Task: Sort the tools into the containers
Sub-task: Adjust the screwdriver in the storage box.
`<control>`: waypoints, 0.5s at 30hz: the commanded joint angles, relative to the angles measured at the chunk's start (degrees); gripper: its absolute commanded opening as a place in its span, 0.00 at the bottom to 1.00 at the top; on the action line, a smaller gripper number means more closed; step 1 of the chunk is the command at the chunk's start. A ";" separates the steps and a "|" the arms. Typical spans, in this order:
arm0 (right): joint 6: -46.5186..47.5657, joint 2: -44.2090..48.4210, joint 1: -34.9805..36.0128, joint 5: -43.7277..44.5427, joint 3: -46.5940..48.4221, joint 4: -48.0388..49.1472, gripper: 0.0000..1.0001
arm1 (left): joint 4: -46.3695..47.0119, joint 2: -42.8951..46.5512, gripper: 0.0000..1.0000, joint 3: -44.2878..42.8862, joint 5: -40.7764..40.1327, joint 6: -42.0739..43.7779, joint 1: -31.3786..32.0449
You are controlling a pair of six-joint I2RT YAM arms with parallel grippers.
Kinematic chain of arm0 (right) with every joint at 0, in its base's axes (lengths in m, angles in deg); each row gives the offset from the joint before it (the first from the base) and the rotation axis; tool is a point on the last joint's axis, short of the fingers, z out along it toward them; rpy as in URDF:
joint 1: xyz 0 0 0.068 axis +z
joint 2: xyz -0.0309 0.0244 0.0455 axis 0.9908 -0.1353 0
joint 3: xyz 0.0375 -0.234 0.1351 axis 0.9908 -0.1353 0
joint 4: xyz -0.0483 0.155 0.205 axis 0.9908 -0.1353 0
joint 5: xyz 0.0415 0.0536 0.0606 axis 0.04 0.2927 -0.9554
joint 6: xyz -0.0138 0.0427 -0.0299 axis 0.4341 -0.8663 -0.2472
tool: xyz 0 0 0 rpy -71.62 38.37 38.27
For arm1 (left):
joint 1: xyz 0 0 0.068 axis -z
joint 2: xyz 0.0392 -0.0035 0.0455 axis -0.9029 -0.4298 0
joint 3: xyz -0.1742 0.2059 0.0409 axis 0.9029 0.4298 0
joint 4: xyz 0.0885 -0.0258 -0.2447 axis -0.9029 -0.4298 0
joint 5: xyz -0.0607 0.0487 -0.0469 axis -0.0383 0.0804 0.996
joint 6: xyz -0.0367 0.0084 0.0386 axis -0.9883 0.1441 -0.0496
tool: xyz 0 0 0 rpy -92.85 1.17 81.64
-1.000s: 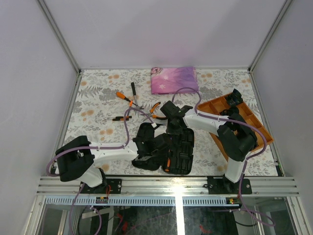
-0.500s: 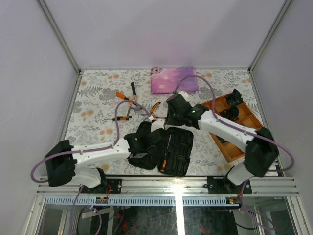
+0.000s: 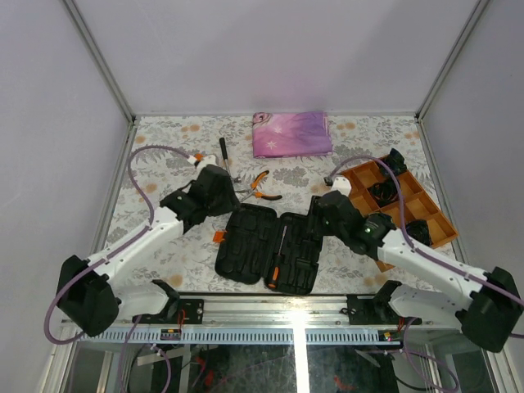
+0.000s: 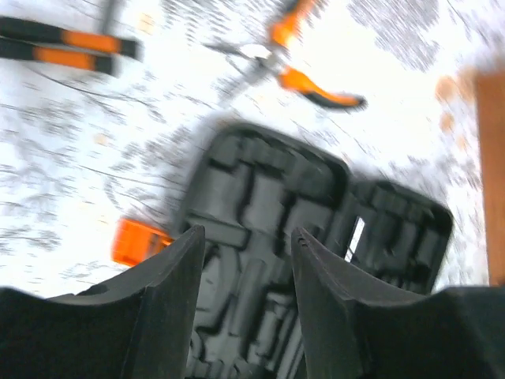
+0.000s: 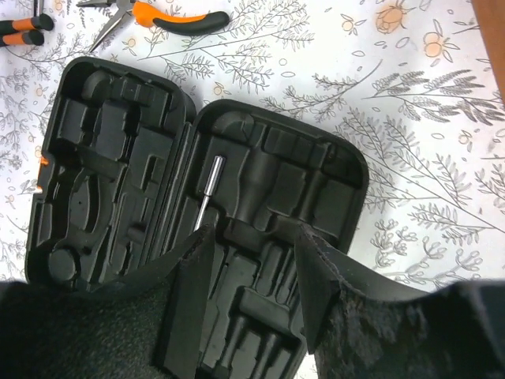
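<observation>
1. The left arm's fingers (image 4: 170, 300) stand apart with nothing between them, above the left half of the case. This wrist view is motion-blurred, so no lettering can be read.
2. Two black-and-orange tool handles (image 4: 67, 47) lie on the floral-printed tabletop (image 3: 155, 168), cut off at the frame's left edge. I cannot tell which tool they belong to.
3. A slim black-handled hammer (image 3: 223, 151) lies further back, its lower end hidden by the left arm.
4. The black hard-plastic clamshell tool case (image 3: 250, 246) lies open and flat at the near middle, with an orange latch (image 4: 136, 241) at its left edge.
5. An orange-and-black-handled screwdriver (image 3: 277, 260) sits in a slot of the right half, beside the hinge. In the right wrist view only its metal shaft shows.
6. Orange-handled pliers (image 3: 260, 184) lie on the tabletop just beyond the case.
7. The right arm's fingers (image 5: 185, 300) are apart and empty, over the case's right half.
8. An orange compartment tray (image 3: 359, 175) holding black coiled bundles (image 3: 381, 192) is partly covered by the right arm.
</observation>
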 commanded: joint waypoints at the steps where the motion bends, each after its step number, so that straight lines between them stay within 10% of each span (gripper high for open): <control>1: 0.65 7.52 0.34 2.96 -3.05 1.09 0.52 | -2.88 -3.14 0.48 -4.65 2.49 2.56 -11.22; 15: -2.70 18.14 0.31 2.75 -11.65 -1.47 0.68 | -2.14 -34.11 0.55 -29.14 2.32 -1.61 -29.09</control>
